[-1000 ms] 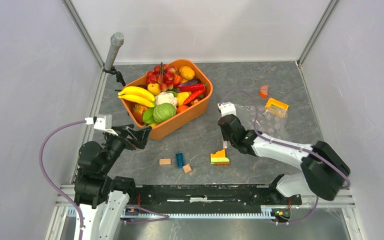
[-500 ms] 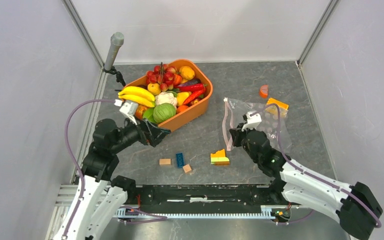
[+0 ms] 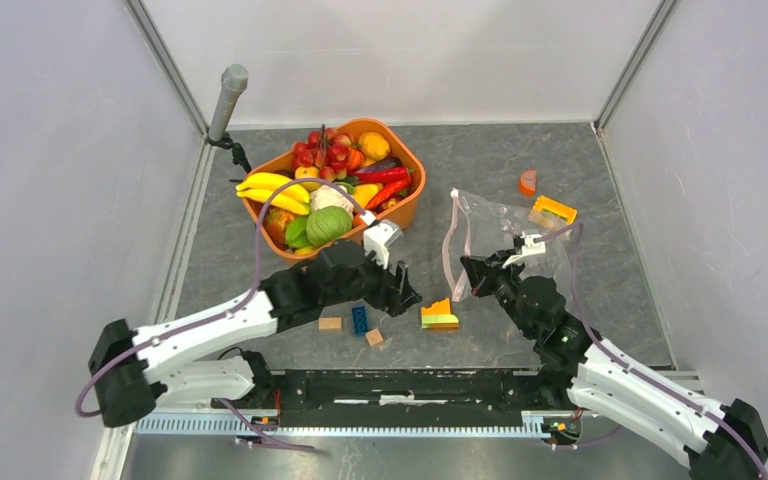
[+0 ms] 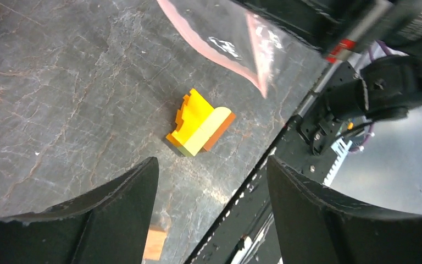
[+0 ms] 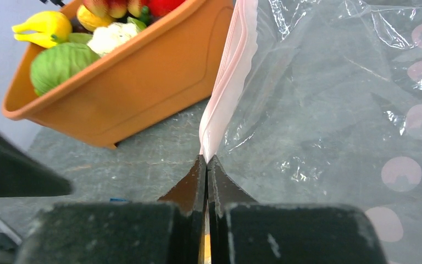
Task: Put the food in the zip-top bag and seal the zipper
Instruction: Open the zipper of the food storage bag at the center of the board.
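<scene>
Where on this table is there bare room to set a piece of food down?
Bare table lies at the back, between the tub and the orange half-disc, and left of the tub toward the wall. The gap between tub and bag is narrow. The near middle is crowded: small blocks, the yellow block stack, the left gripper and the right gripper.

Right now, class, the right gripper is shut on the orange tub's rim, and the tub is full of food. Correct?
No. The right wrist view shows the right gripper shut on the pink zipper of the zip-top bag, not on the tub's rim. The orange tub is full of food.
</scene>
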Robot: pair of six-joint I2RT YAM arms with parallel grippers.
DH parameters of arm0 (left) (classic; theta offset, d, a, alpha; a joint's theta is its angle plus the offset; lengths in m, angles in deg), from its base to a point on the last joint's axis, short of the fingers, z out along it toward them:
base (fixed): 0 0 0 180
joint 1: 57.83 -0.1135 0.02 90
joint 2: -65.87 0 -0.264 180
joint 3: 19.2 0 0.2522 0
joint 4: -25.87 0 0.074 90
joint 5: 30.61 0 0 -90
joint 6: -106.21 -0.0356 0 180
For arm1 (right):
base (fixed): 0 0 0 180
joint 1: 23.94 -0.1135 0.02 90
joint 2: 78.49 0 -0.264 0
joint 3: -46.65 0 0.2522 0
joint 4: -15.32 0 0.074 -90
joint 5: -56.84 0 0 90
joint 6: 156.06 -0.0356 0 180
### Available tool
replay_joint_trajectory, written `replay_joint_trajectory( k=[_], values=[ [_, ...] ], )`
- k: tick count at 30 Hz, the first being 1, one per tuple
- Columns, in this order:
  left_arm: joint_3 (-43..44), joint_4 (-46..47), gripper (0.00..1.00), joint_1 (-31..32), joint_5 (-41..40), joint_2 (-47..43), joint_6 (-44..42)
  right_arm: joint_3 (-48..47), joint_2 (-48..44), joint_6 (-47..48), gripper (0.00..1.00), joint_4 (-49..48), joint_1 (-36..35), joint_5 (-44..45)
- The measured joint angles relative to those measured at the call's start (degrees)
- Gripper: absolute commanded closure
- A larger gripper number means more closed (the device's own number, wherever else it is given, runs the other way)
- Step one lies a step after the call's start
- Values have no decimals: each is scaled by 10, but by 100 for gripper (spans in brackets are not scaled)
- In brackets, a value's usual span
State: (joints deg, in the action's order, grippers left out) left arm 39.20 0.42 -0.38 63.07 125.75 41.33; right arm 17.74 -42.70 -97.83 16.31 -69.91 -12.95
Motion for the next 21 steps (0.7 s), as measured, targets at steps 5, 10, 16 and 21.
replay_joint_trajectory(
  k=[5,10,16,21],
  values=[
    [0,90,21,5,-30,78,34,1,-48,-13,100,14,0,-8],
    [0,183,25,5,-45,112,63,2,-88,-16,100,38,0,-23],
    [0,259,36,5,-47,163,115,17,-137,-27,100,47,0,-37],
    [-2,297,36,2,-51,172,144,19,-156,-33,100,49,0,-50]
  ],
)
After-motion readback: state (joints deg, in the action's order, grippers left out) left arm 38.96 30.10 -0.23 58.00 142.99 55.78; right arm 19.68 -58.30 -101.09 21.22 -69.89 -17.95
